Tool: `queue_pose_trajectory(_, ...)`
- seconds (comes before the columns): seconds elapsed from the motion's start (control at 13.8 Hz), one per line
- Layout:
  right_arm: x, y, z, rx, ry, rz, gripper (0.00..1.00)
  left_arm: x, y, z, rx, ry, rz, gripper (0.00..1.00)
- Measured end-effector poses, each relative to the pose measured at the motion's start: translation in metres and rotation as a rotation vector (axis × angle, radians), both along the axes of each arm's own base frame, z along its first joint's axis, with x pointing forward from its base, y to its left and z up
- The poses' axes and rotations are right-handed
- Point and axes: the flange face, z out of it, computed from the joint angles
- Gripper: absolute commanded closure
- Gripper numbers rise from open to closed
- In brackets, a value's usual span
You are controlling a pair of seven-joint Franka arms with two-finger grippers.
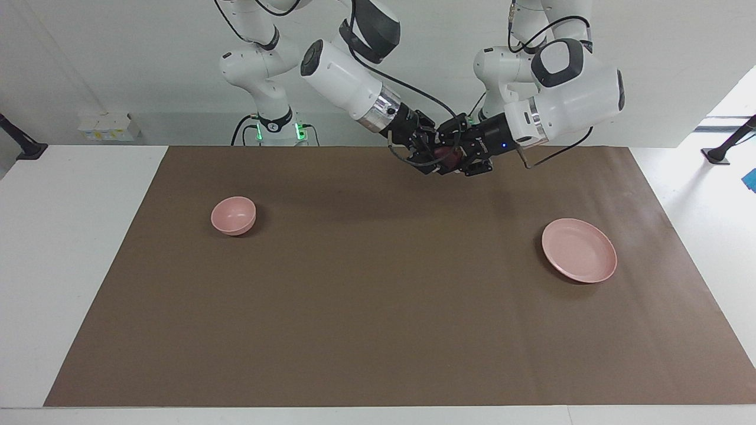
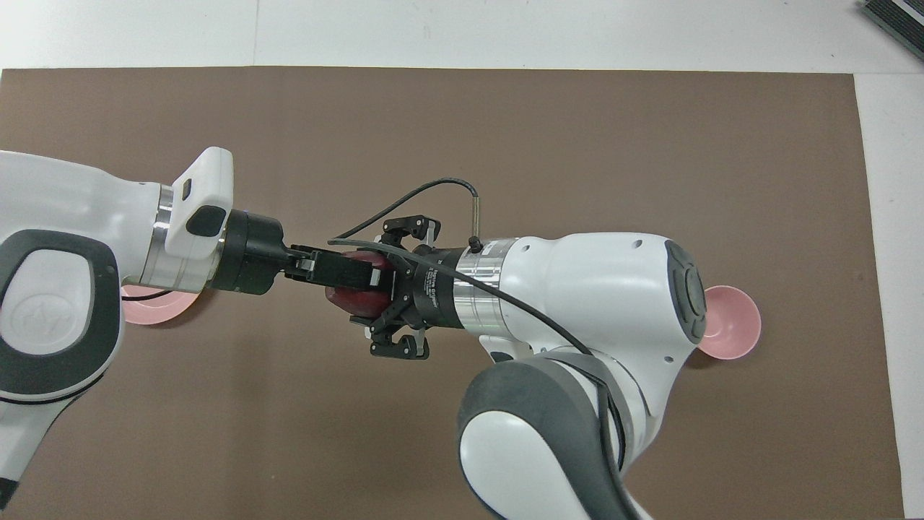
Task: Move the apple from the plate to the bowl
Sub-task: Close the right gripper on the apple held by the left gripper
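Currently the step in hand reads as a mid-air handover. The left end effector [image 1: 453, 158] is pinching the apple [image 1: 449, 158], held up over the brown mat [image 1: 378, 295] that covers the worktop [image 1: 77, 236], well in from the mat's edges. The right end effector [image 1: 430, 158] meets the apple from the bowl's end. It is not yet gripping.

The bowl [image 1: 234, 215] stands empty on the mat toward the right arm's end. The plate [image 1: 579, 249] is also empty. It lies a little farther from the robots than the bowl and well apart from it, toward the left arm's end.

Judged from this, the apple is off the plate and not yet in the bowl. The next move calls for a confirmed grip by the right end effector before the left one releases. A carry to above the bowl and a low release would follow.

White print shows on both end effector bodies. It is too small to read.
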Motion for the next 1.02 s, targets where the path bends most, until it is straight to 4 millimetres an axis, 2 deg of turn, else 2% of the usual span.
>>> queue_pose_trajectory(0.07, 0.000, 0.000, 0.000, 0.000, 0.000, 0.000, 1.00, 0.000, 0.000, 0.000, 0.000, 0.000, 0.000, 0.89)
queue_pose_trajectory(0.22, 0.000, 0.000, 0.000, 0.000, 0.000, 0.000, 1.00, 0.000, 0.000, 0.000, 0.000, 0.001, 0.001, 0.85)
queue_pose_trajectory(0.29, 0.000, 0.000, 0.000, 0.000, 0.000, 0.000, 1.00, 0.000, 0.000, 0.000, 0.000, 0.002, 0.002, 0.73)
queue_pose_trajectory(0.36, 0.000, 0.000, 0.000, 0.001, -0.001, 0.001, 1.00, 0.000, 0.001, 0.001, 0.000, 0.003, 0.003, 0.71)
queue_pose_trajectory(0.44, 0.000, 0.001, 0.001, 0.002, -0.002, 0.001, 1.00, 0.000, 0.001, 0.001, 0.000, 0.004, 0.005, 0.63)
queue_pose_trajectory(0.58, 0.000, 0.002, 0.003, 0.006, -0.004, 0.002, 1.00, 0.000, 0.003, 0.004, -0.001, 0.004, 0.008, 0.44)
queue_pose_trajectory(0.65, -0.001, 0.004, 0.005, 0.011, -0.003, 0.004, 1.00, -0.001, 0.006, 0.006, -0.002, 0.009, 0.007, 0.24)
queue_pose_trajectory(0.73, -0.002, 0.006, 0.006, 0.018, 0.000, 0.006, 1.00, -0.001, 0.009, 0.007, -0.004, 0.021, 0.003, 0.11)
queue_pose_trajectory(0.8, -0.003, 0.006, 0.006, 0.018, 0.001, 0.008, 1.00, -0.001, 0.015, 0.009, -0.006, 0.039, 0.004, 0.03)
queue_pose_trajectory(1.02, 0.007, -0.011, -0.005, -0.001, 0.005, 0.042, 1.00, 0.002, 0.039, 0.021, -0.012, 0.060, 0.036, 0.00)
